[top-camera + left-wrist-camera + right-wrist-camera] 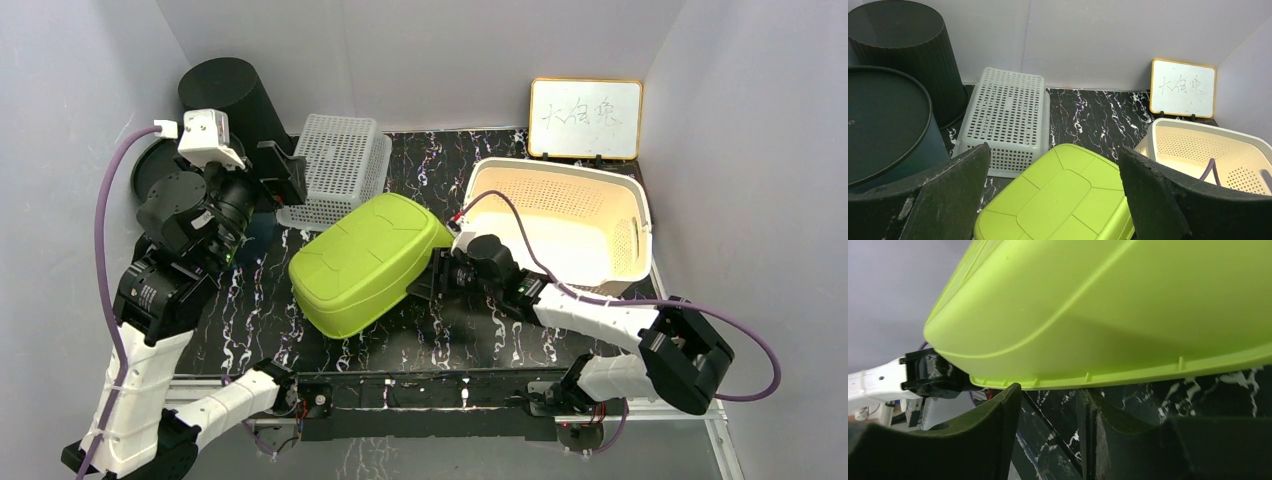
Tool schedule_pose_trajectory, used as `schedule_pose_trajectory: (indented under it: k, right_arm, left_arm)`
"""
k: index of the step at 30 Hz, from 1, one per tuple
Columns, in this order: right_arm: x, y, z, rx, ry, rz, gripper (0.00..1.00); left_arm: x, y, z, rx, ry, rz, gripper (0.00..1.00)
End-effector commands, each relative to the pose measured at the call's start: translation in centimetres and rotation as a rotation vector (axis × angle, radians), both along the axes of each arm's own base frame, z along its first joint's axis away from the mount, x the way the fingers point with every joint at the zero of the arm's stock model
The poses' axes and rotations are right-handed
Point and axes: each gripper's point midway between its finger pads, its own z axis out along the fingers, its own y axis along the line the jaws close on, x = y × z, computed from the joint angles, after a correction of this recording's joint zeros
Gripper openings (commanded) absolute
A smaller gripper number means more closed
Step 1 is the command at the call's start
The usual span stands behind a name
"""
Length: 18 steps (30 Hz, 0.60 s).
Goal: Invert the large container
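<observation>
We look down on a black marbled bench (pixel 440 340) walled in grey on three sides; the large green container (pixel 365 262) sits near the middle, bottom up and skewed, one corner pointing at the near edge; in the right wrist view its rim (pixel 1128 375) runs just above the bench, and we cannot tell whether that side touches down.

The right gripper (pixel 425 283) lies low at the container's right rim, its jaws parted a little and holding nothing; the rim passes just over the fingertips (pixel 1010 390).

The left gripper (pixel 285 175) hangs raised over the left edge, spread wide and empty, looking down on the container's base (pixel 1063 200).

Just behind the container, toward the far left, a white perforated basket (pixel 340 165) stands inverted, nearly touching it; a cream basket (pixel 560 170) sits open side up at the right edge, the right arm's cable arching over it.

A black ribbed bin (pixel 235 95) fills the far left corner with a dark round tub (pixel 150 165) beside it; a small whiteboard (pixel 586 118) leans on the far wall.

Open bench shows along the near edge, in front of the container, and at the far middle between the two baskets.
</observation>
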Motion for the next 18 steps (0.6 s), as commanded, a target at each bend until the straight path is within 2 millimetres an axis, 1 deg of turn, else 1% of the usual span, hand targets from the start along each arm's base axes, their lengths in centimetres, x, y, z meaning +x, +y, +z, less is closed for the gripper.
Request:
schedule_pose_trajectory:
  k: [1, 9, 11, 13, 15, 18]
  right_arm:
    - [0.2, -1.9, -0.7, -0.053, -0.02, -0.055, 0.43]
    - [-1.3, -3.2, -1.0, -0.069, -0.017, -0.03, 0.47]
    - [-1.6, -3.5, -0.6, -0.069, -0.031, -0.026, 0.48]
    - [-1.3, -3.7, 0.2, -0.074, -0.059, -0.037, 0.48]
    - [-0.5, -4.0, 0.8, -0.11, -0.091, -0.063, 0.48]
    - [0.9, -4.3, 0.8, -0.199, -0.137, -0.088, 0.48]
  left_arm:
    - [-0.1, -0.3, 0.2, -0.022, -0.019, -0.014, 0.98]
    - [0.1, -0.6, -0.3, -0.024, -0.006, -0.021, 0.99]
    - [0.2, -0.5, -0.5, -0.02, -0.002, -0.017, 0.98]
    - [0.3, -0.6, -0.9, -0.014, 0.007, -0.016, 0.98]
    - [0.5, -0.8, -1.2, -0.011, 0.013, -0.018, 0.98]
    - [0.8, -1.0, -1.6, -0.008, 0.021, -0.025, 0.98]
